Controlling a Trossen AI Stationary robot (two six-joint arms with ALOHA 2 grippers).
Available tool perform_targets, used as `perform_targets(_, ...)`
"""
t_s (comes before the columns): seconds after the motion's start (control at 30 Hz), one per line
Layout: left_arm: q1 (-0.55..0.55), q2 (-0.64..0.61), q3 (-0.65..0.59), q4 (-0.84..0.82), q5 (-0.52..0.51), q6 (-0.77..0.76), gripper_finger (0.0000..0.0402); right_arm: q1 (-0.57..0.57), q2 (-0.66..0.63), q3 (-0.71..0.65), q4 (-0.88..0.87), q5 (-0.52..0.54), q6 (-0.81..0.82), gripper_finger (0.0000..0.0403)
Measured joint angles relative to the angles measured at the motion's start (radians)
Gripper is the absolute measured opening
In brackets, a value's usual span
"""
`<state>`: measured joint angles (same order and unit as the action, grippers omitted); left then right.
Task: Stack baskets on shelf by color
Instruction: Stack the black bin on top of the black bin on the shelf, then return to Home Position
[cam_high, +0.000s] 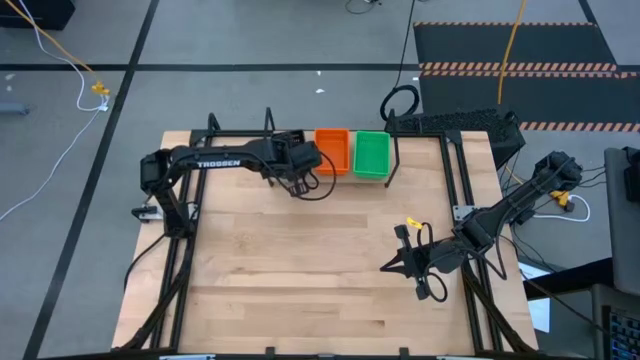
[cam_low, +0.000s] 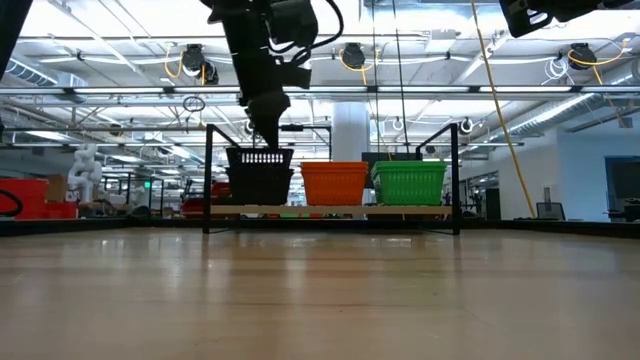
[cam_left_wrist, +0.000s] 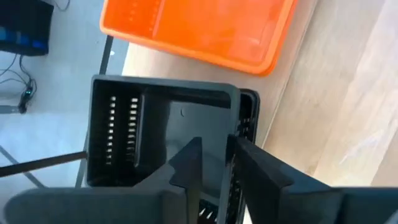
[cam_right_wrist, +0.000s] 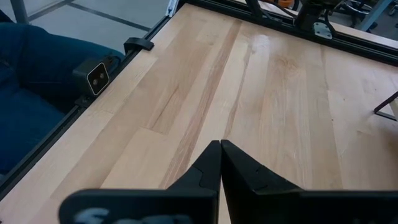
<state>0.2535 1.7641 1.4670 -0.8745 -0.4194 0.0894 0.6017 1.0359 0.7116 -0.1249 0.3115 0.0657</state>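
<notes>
On the shelf (cam_low: 335, 211) at the table's far edge stand a black stack (cam_low: 260, 188), an orange stack (cam_low: 334, 183) and a green stack (cam_low: 410, 183), from left to right. In the high view the orange baskets (cam_high: 333, 150) and green baskets (cam_high: 371, 155) show, while my left arm hides the black ones. My left gripper (cam_low: 268, 138) (cam_left_wrist: 214, 146) is opening at the top black basket (cam_left_wrist: 155, 130), which sits over another black basket (cam_left_wrist: 250, 102). My right gripper (cam_high: 405, 263) (cam_right_wrist: 219, 148) is shut on nothing, above the table's near right part. My left gripper is open around the top black basket's wall on the table's near side (cam_left_wrist: 231, 127), one finger (cam_left_wrist: 189, 162) inside the basket and one (cam_left_wrist: 255, 168) outside. The fingers come from above, pointing down. The basket is level; whether it rests in the black basket below, I cannot tell.
Thin black uprights (cam_low: 208, 180) (cam_low: 457, 180) frame the shelf at both ends. A black frame rail (cam_right_wrist: 205, 7) runs along the table edge. Bare wooden tabletop (cam_high: 300, 270) fills the middle and the near part. Cables and a keyboard (cam_high: 455, 122) lie beyond the near right corner.
</notes>
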Motion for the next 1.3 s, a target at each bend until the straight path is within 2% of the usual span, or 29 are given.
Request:
perform_targets(0.23, 0.015, 0.0, 0.0, -0.094, 0.035, -0.016, 0.015, 0.0, 0.0, 0.0, -0.018, 0.001, 0.0, 0.0004)
perform_targets(0.33, 0.014, 0.0, 0.0, -0.123, 0.078, -0.017, 0.0166, 0.0, 0.0, 0.0, -0.019, 0.001, 0.0, 0.0004)
perform_targets(0.47, 0.011, 0.0, 0.0, -0.124, 0.079, -0.027, 0.0179, 0.0, 0.0, 0.0, -0.017, 0.001, 0.0, 0.0004)
perform_targets(0.7, -0.004, -0.001, -0.047, -0.096, 0.112, -0.055, 0.0184, 0.0, 0.0, 0.0, -0.016, 0.001, 0.034, 0.0004)
perform_targets(1.0, -0.038, -0.001, -0.103, -0.092, 0.042, -0.073, 0.0184, 0.0, 0.0, 0.0, -0.016, 0.003, 0.028, 0.0004)
perform_targets(1.2, -0.047, -0.053, -0.103, -0.062, 0.016, -0.065, 0.0184, 0.0, 0.0, 0.0, -0.016, 0.006, 0.026, 0.0004)
perform_targets(1.3, -0.047, -0.093, -0.103, -0.047, 0.015, -0.065, 0.0184, 0.0, 0.0, 0.0, -0.018, 0.047, 0.01, 0.0004)
